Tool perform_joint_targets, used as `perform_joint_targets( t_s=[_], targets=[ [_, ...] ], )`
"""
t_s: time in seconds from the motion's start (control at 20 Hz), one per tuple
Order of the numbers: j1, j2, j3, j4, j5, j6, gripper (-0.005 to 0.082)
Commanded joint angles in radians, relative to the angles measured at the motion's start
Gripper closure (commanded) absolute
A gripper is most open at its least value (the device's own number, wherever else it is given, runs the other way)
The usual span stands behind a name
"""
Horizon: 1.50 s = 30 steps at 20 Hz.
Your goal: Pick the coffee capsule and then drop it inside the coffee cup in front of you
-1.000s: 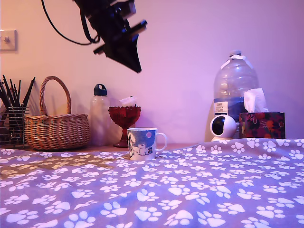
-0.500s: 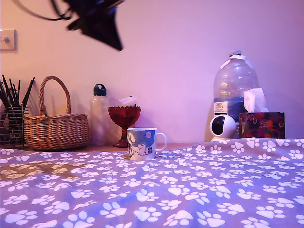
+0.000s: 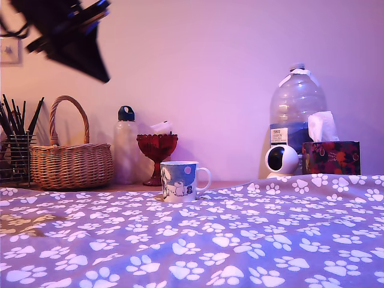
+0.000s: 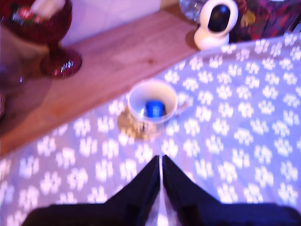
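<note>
The white coffee cup (image 3: 179,180) with its blue cartoon print stands at the far edge of the paw-print cloth (image 3: 240,240). From above, in the wrist view, the dark blue coffee capsule (image 4: 154,108) lies inside the coffee cup (image 4: 136,101). My gripper (image 3: 99,72) hangs high at the exterior view's upper left, well away from the cup. In the wrist view the gripper (image 4: 161,160) is shut, its two dark fingers (image 4: 143,186) pressed together with nothing between them.
A red glass goblet (image 3: 157,155), a bottle (image 3: 126,144) and a wicker basket (image 3: 72,159) stand behind the cup on the exterior view's left. A big water jug (image 3: 297,114), a round white camera (image 3: 281,160) and a tissue box (image 3: 331,156) stand on its right.
My gripper has swung from above the cup towards the exterior view's left, staying high. The cup has not moved.
</note>
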Motion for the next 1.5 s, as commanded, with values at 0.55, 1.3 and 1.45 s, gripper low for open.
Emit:
perform_joint_targets(
  t_s=[0.55,1.3,1.45],
  targets=[
    [0.037,-0.236,-0.198,0.022,0.01,-0.043,0.0791],
    [-0.015,-0.407,-0.441,0.051,0.066,-0.131,0.0791],
    [-0.032,-0.407,-0.441,0.057,0.082,-0.105,0.0791]
  ],
)
